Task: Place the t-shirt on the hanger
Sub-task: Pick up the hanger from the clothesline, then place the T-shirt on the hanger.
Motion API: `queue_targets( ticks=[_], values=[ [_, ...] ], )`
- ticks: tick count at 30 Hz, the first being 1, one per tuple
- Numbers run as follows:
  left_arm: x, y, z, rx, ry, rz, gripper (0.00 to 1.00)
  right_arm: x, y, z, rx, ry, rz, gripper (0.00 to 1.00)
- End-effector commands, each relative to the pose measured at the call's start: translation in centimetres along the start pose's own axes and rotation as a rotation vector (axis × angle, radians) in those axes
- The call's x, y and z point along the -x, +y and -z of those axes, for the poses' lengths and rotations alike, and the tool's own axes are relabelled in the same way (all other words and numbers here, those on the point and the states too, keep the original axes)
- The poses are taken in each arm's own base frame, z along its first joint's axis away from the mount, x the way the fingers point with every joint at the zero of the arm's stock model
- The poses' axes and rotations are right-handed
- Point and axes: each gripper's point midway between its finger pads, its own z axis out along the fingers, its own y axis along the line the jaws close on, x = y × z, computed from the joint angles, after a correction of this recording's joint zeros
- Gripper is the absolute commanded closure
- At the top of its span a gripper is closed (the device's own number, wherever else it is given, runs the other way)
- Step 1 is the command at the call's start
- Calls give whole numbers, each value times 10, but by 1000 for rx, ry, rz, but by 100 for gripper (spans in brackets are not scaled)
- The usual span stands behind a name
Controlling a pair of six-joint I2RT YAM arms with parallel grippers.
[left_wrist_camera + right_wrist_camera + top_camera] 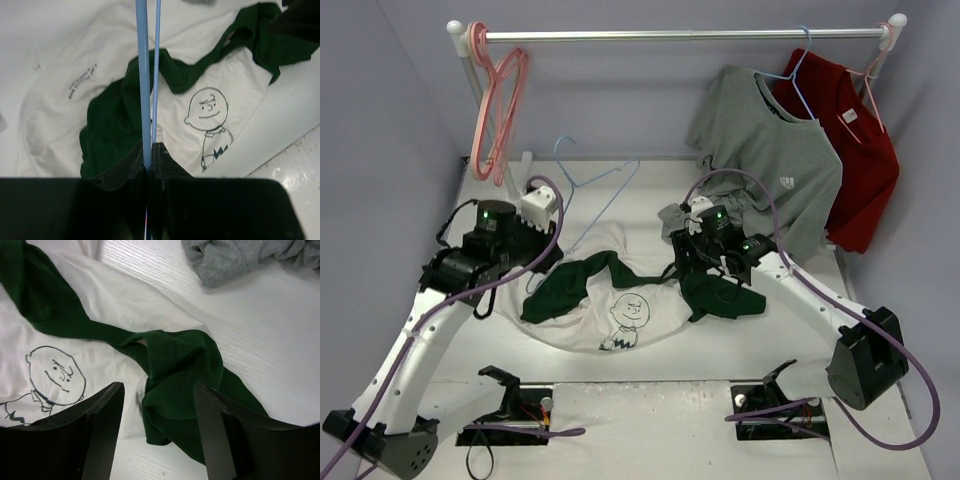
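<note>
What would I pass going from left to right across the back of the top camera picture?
pink hangers → light-blue hanger → grey t-shirt → red t-shirt

Cut off, covered or too fine to read

In the left wrist view the hanger (pixel 143 75) runs off the top edge, hook out of frame, and its near end disappears between the left hand (pixel 149 152) fingers; the small lettering (pixel 82 82) at left centre is illegible. Seen from overhead, the left arm (pixel 405 350) covers the t-shirt (pixel 582 315) at its left side. In the right wrist view the top edge clips the grey t-shirt (pixel 235 257), and the right hand (pixel 159 387) hides the cartoon figure (pixel 55 372) below its face.
</note>
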Motion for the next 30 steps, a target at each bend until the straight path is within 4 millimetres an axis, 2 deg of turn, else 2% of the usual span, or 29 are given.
queue_targets(
  ticks=[1, 2, 5, 12, 17, 21, 26, 30],
  values=[
    [4, -11, 16, -32, -87, -17, 100, 12, -10, -9, -76, -57, -36, 43],
    [-9, -10, 14, -30, -55, -11, 100, 8, -13, -14, -91, -39, -39, 44],
    [-24, -12, 19, -37, -31, -7, 100, 6, -16, -20, -130, -34, -53, 48],
    [-47, -17, 23, -59, 7, -18, 100, 12, -8, -30, -182, -36, -26, 53],
    [-55, -17, 23, -58, 27, -12, 100, 9, 0, -36, -222, -30, 0, 53],
    [-58, -17, 21, -59, 30, -9, 100, 9, -6, -36, -284, -42, 4, 50],
    [-60, -17, 20, -58, 32, -5, 100, 24, -8, -25, -340, -89, 5, 41],
    [-60, -19, 19, -68, 32, -5, 100, 36, -7, -16, -359, -123, 18, 39]
  ],
)
